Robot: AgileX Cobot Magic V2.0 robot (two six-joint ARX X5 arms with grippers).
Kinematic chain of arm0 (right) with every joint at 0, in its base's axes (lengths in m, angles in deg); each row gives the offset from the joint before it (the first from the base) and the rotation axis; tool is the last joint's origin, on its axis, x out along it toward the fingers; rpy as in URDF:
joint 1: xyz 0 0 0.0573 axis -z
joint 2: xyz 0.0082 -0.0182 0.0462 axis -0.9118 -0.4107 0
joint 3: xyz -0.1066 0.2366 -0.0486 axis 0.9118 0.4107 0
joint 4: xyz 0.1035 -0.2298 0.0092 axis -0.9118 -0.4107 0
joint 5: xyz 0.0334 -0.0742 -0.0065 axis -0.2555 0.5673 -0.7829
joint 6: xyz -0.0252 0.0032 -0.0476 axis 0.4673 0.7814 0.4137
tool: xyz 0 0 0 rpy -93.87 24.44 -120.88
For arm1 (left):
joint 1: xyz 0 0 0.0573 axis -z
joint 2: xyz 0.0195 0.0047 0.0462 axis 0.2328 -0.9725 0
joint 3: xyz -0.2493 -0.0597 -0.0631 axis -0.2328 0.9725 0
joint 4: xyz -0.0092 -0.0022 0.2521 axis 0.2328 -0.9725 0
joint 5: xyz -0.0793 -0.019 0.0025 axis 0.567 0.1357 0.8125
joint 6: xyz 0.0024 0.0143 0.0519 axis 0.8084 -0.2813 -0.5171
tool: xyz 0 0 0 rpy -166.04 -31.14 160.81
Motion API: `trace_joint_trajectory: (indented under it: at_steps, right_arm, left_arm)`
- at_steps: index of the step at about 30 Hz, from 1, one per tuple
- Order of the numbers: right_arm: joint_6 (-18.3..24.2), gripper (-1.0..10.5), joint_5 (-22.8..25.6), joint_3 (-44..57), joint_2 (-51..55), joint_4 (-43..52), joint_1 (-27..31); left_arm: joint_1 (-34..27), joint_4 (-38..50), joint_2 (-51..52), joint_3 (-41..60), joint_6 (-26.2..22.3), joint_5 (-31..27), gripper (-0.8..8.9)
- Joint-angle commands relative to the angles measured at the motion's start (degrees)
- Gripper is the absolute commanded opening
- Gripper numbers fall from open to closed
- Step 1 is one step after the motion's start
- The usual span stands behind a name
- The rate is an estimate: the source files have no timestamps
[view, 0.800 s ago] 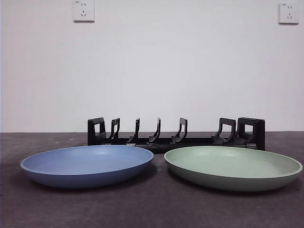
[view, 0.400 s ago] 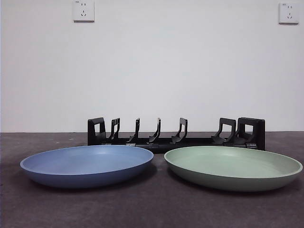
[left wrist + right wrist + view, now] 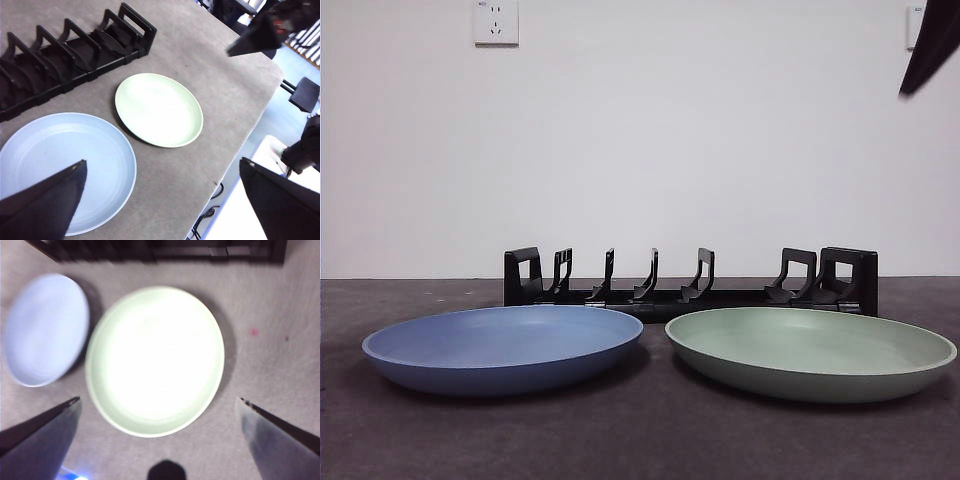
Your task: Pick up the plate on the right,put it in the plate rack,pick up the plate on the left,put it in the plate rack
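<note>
The counter [image 3: 640, 440] carries all three task things, and nothing has been lifted, so the first step is in hand: fetching the plate on the right. The plate rack [image 3: 690, 285], long, black and empty of plates, serves as the landmark. The green plate [image 3: 810, 352] lies flat just in front of the rack's right half; the blue plate [image 3: 503, 347] lies flat just in front of its left half, the two rims near each other but apart.

The right claw [image 3: 160, 440] hangs high above the green plate, jaws spread wide and holding nothing; in the front view only a dark tip of an arm [image 3: 930, 45] shows, far above the rack's right end. The left claw [image 3: 165, 200] waits well above the blue plate, likewise wide open and empty.

Judging from this, the next move calls for the right claw to descend to the green plate's rim and close over the edge, since a flat plate offers no other hold.
</note>
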Motion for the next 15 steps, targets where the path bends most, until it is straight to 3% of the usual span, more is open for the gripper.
trace_joint_trajectory:
  at_steps: [1,9,15]
  right_arm:
    - [-0.48,5.3,1.14,-0.09,-5.60,1.29,-0.04]
    - [-0.52,5.3,2.16,-0.09,-16.96,5.22,-0.70]
    - [-0.42,4.6,2.64,-0.09,-22.80,8.52,-3.32]
  left_arm:
    - [1.05,0.07,-0.39,0.07,-1.03,0.20,6.34]
    - [2.29,0.11,-1.44,0.07,-1.88,0.15,6.33]
    - [2.73,0.13,-2.47,0.07,-1.97,0.13,6.33]
